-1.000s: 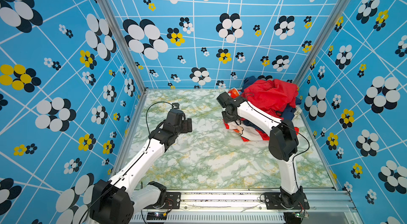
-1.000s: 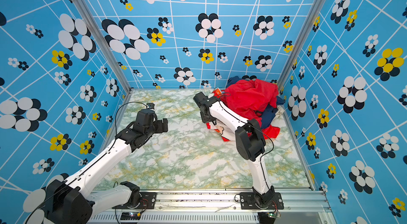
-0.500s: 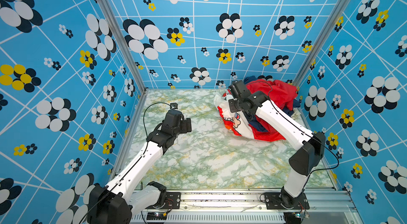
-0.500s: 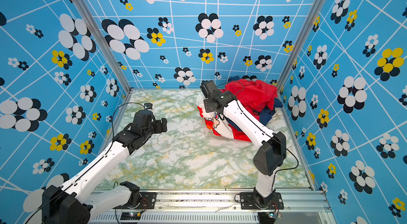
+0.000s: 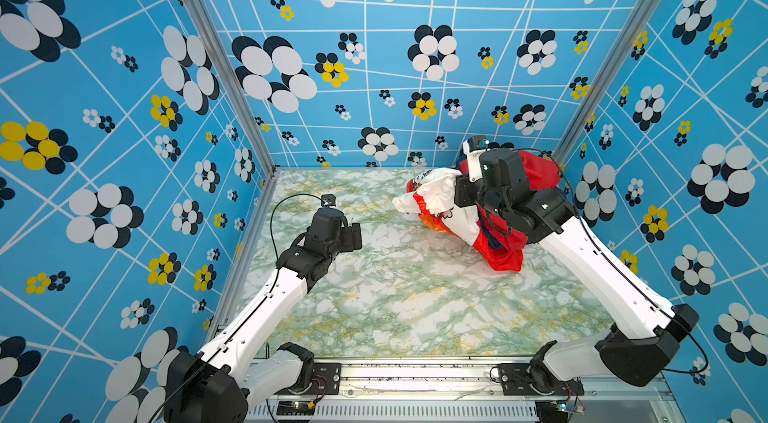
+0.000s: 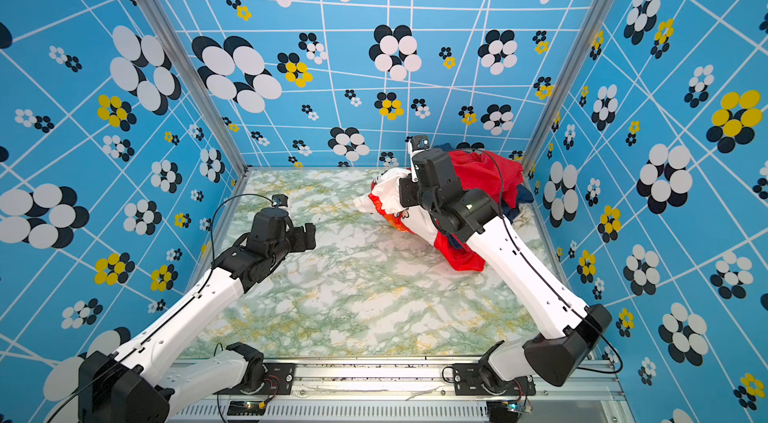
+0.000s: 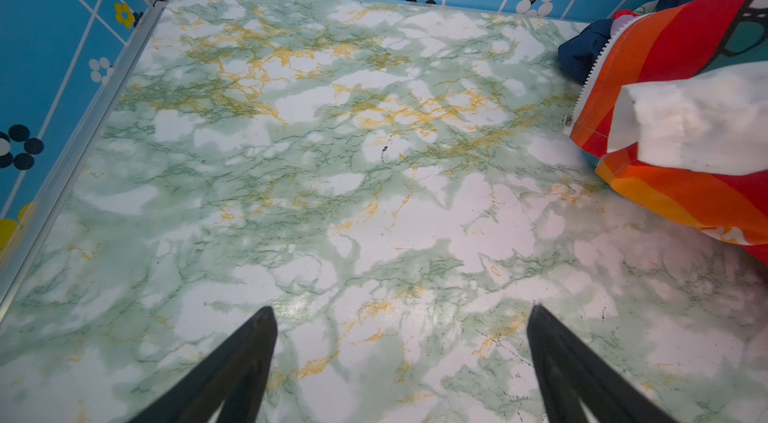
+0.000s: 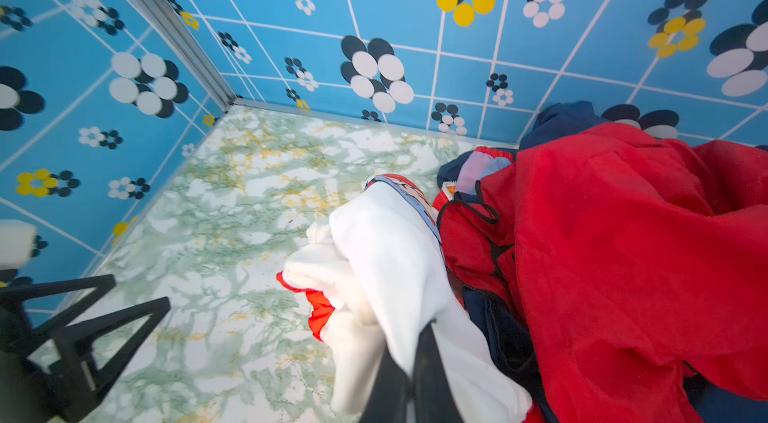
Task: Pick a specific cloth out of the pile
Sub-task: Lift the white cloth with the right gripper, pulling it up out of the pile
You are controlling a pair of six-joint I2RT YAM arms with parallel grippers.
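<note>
Cloth [image 5: 440,198] first: where does it sit against the pile [image 5: 538,173]?

— Touching it. It is bunched on the side of the pile that faces the open tabletop [image 5: 395,308]. White fabric is uppermost, with an orange-red striped panel lower down. Both top views put the cloth [image 6: 390,196] there.

— Right gripper [image 8: 411,342]?

— Jaws pressed together on a fold of the cloth's white fabric. Right wrist view: the black fingers [image 8: 432,367] pinch it, no gap visible. The gripped part looks raised off the tabletop. Whether the rest lies flat, I cannot tell, because the arm covers it in both top views.

— Pile make-up?

— A large red shiny garment [image 8: 623,242] lies on top, loosely crumpled. Navy cloth [image 8: 557,121] shows behind it and again below it. A red flap trails out from under the right arm. I cannot tell which garment owns it.

— Left gripper [image 7: 402,310]?

— Jaws wide apart, nothing between them, only bare marbled tabletop beneath. It hangs well apart from the pile, on the same side of the pile as the cloth, and touches neither. Left wrist view catches the cloth [image 7: 698,130] at its margin, with navy fabric just beyond.
</note>
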